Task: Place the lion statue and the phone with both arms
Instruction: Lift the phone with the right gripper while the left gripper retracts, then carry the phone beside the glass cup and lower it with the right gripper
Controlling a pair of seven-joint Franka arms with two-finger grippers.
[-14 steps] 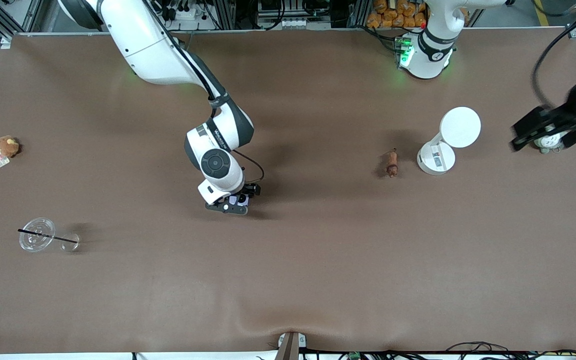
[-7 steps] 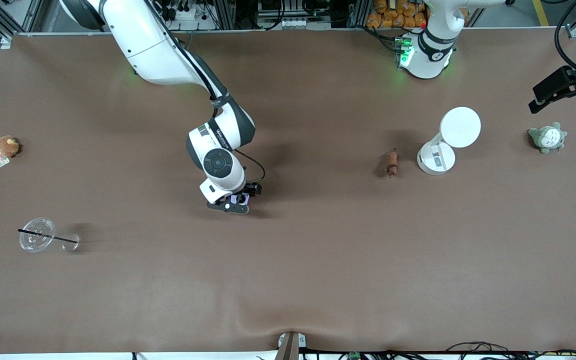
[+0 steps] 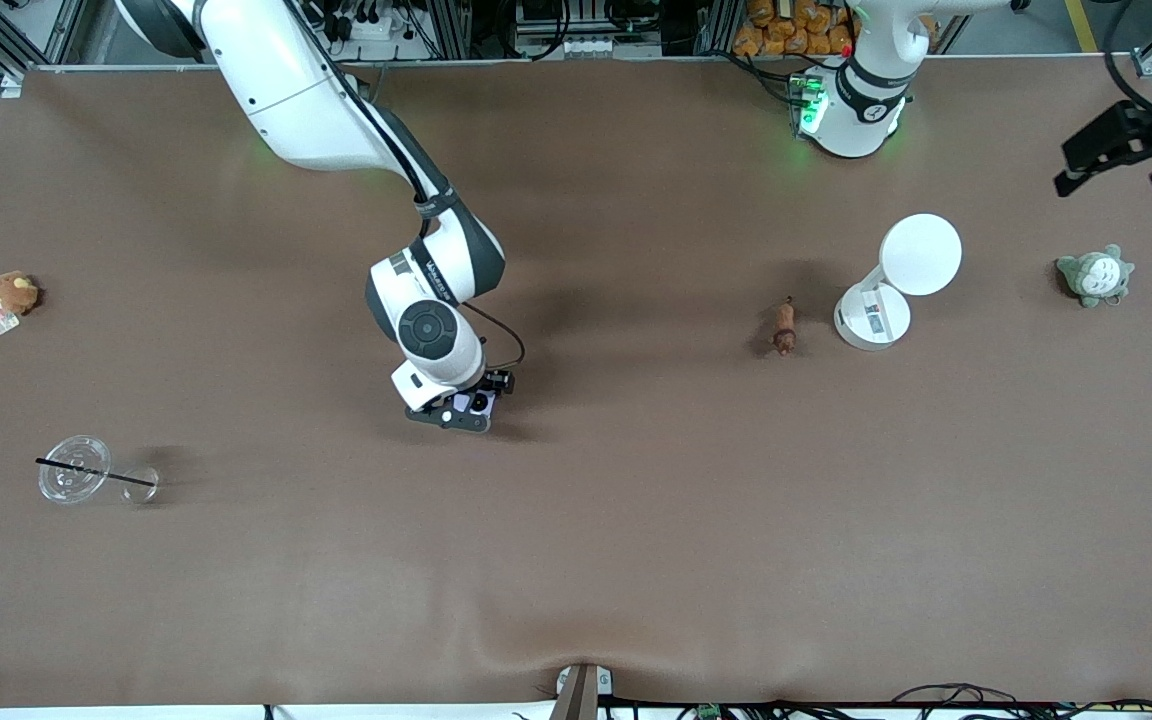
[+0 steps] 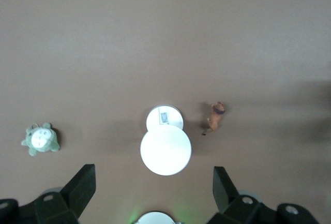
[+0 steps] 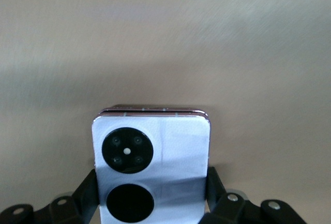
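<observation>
My right gripper [image 3: 463,409] is shut on the lavender phone [image 3: 480,403] low over the middle of the table. In the right wrist view the phone [image 5: 152,154] sits between the black fingers [image 5: 87,189] with its two black camera circles showing. I cannot tell whether it touches the table. The reddish-brown lion statue [image 3: 785,328] lies on the table beside a white stand, and also shows in the left wrist view [image 4: 215,118]. My left gripper [image 3: 1131,160] is open and empty, high over the table's edge at the left arm's end; in its wrist view [image 4: 153,180] the jaws stand wide apart.
A white stand with a round disc [image 3: 896,280] stands beside the lion statue. A grey-green plush [image 3: 1095,275] lies toward the left arm's end. A round brown plush [image 3: 13,292] and a clear cup with a straw [image 3: 76,480] lie toward the right arm's end.
My left gripper has drawn back from over the grey-green plush toward the robots' side. My right gripper with the phone has shifted slightly toward the right arm's end.
</observation>
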